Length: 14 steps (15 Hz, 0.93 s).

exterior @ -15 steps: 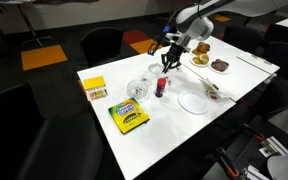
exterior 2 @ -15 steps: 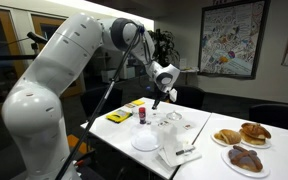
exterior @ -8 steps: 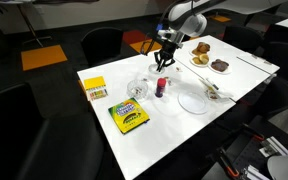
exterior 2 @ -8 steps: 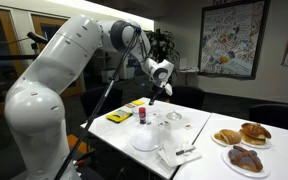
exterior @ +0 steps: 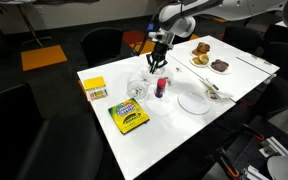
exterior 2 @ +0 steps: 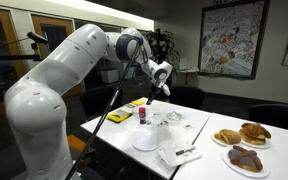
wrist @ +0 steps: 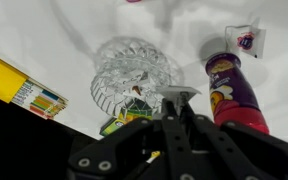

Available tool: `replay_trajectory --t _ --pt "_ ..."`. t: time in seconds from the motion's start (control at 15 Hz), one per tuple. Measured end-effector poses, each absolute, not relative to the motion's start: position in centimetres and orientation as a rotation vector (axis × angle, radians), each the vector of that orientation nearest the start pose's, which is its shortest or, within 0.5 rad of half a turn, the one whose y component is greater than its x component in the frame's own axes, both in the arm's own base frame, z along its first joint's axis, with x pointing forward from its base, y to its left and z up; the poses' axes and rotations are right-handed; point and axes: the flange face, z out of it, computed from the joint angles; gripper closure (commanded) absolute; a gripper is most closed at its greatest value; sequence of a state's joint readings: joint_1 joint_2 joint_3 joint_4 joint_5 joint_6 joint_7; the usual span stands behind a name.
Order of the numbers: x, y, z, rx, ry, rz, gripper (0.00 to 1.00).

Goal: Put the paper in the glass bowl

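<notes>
The paper [wrist: 181,93] is being pinched in the claw [wrist: 178,103], which is being held above the counter [exterior: 174,125]. The glass bowl [wrist: 134,75] is being shown close by, beside a purple can [wrist: 229,85].

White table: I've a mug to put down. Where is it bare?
In an exterior view, bare: the white table corner nearest the camera, between the yellow-green crayon box and the flat white plate. Crowded: the middle, around the clear glass bowl and purple can.
</notes>
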<state>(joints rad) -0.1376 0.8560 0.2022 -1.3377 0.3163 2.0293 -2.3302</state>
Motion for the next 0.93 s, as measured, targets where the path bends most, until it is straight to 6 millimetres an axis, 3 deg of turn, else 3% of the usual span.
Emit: replay_trajectory --t 0.47,0.6,0.93 --pt "73.9 8.6 18.1 1.440 3.205 0.477 0.98" --pt "74.1 9.5 17.4 1.409 3.240 0.452 0.65" --pt "74.7 10.8 17.0 1.316 3.310 0.411 0.32"
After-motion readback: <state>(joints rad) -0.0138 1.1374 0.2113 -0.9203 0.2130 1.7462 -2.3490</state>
